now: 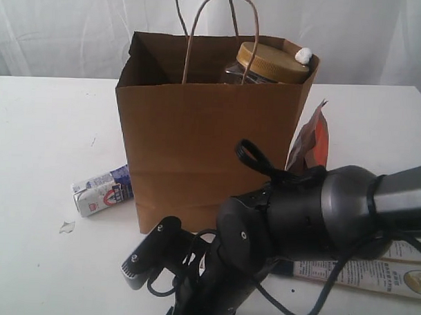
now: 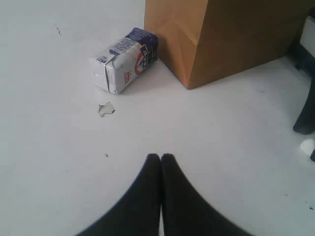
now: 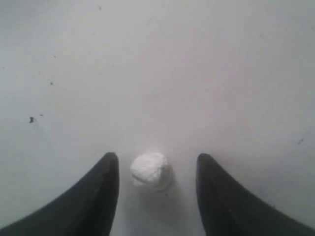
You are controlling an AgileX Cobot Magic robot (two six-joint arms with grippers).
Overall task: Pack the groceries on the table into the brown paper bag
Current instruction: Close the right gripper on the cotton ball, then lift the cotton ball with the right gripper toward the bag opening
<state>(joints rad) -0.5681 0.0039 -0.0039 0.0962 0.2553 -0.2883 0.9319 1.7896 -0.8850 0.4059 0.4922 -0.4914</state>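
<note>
Right wrist view has my right gripper (image 3: 157,156) with its jaws well apart above the table (image 3: 221,73). A small white lump (image 3: 147,169) lies on the surface between the two fingers, nearer one of them but touching neither, so I hold nothing there. Left wrist view shows my left gripper (image 2: 160,157) closed tight, fingertips pressed together with nothing between them, hanging over bare tabletop out in front of the brown paper bag (image 2: 221,39).

Only that left view shows the small white-blue carton (image 2: 125,66) up close. It lies on its side with its blue end right at the bag's left side, touching or nearly so, and a small pale chip (image 2: 106,109) lies on the table a little further out from the bag.

Exterior view alone shows the bag's open mouth, the loop handles (image 1: 215,33) standing up, and the gold-lidded clear jar (image 1: 269,63) inside at the right rear corner, its lid above the rim. The brown-orange pouch (image 1: 311,144) stands just beside the bag's right wall. The long white-blue packet (image 1: 372,277) lies flat in front of the bag to its right, partly hidden by my right arm.

White tabletop spreads wide to the left of the bag beyond the carton, and the table's far edge runs well behind the bag
</note>
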